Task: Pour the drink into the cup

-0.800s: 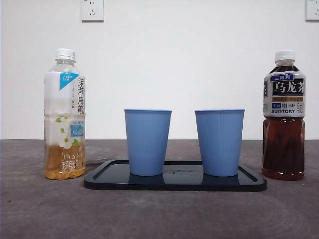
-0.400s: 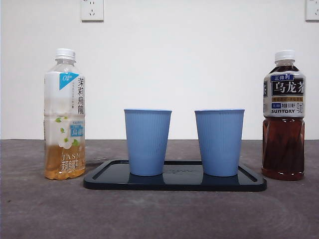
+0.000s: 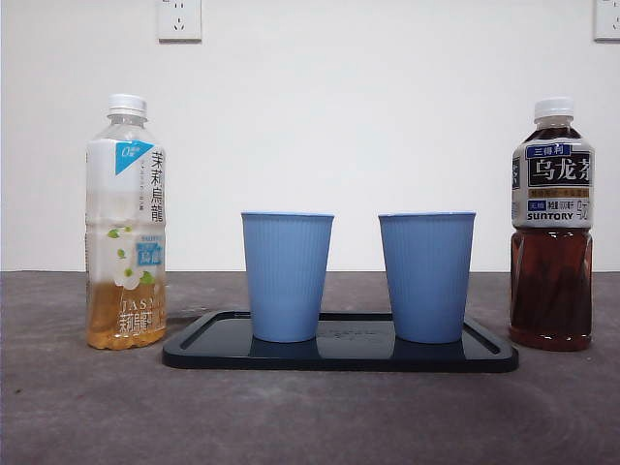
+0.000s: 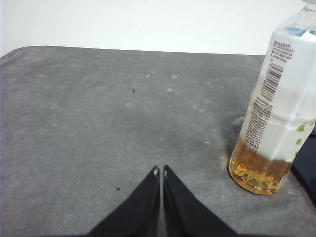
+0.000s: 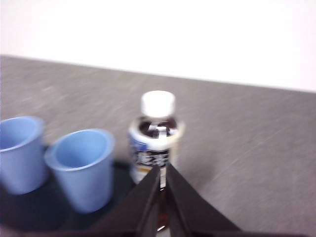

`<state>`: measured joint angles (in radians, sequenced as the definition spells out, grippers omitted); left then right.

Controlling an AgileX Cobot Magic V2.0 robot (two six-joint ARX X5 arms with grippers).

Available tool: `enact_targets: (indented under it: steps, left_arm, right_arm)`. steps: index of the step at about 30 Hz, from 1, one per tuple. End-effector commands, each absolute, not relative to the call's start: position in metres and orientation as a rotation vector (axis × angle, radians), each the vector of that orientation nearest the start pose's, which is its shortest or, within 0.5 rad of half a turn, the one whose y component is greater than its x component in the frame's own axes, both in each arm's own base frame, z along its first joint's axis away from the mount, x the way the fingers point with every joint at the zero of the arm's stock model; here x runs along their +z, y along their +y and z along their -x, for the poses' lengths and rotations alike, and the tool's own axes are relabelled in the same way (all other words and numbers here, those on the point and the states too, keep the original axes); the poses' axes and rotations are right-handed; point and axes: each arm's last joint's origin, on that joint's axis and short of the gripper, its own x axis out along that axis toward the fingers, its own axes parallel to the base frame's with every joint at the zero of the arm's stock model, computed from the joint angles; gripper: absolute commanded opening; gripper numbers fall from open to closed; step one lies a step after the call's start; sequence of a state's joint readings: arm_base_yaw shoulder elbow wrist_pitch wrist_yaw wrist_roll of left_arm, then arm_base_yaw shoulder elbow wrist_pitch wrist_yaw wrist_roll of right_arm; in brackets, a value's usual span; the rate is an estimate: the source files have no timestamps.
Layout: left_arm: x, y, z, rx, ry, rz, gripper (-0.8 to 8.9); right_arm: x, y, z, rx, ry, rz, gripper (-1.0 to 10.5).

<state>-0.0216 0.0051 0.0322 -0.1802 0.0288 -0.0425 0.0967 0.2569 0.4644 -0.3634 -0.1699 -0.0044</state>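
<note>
Two cups (image 3: pixel 287 276) on tray (image 3: pixel 339 356), btwn bottles (image 3: pixel 125 223).

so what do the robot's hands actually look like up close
Only the wrist views show them. The left hand is a pair of matte black jaws, flat and wedge-shaped, tapering to narrow points with a small pale glint at each tip. The right hand has the same black tapered jaws, slightly blurred. No cables, markings or arm links are visible, and neither arm appears in the front view.
</note>
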Motion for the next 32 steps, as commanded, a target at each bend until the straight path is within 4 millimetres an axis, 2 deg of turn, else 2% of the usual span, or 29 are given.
enact_targets:
  steps: [1, 7, 11, 17, 32]
  left_arm:
    - [0.15, -0.003, -0.096, -0.042, 0.178, 0.038, 0.09]
    - [0.15, -0.003, -0.096, -0.042, 0.178, 0.038, 0.09]
    - [0.15, -0.003, -0.096, -0.042, 0.178, 0.038, 0.09]
    - [0.15, -0.003, -0.096, -0.042, 0.178, 0.038, 0.09]
    - [0.15, -0.003, -0.096, -0.042, 0.178, 0.038, 0.09]
  right_arm:
    - [0.234, 0.011, -0.095, 0.207, 0.062, 0.03, 0.2]
    - [0.179, 0.006, -0.099, 0.129, 0.067, 0.032, 0.2]
    - [0.16, 0.005, -0.099, 0.099, 0.087, 0.032, 0.2]
    - [0.153, 0.001, -0.098, -0.02, 0.146, 0.045, 0.2]
    - [0.152, 0.001, -0.096, -0.022, 0.15, 0.038, 0.2]
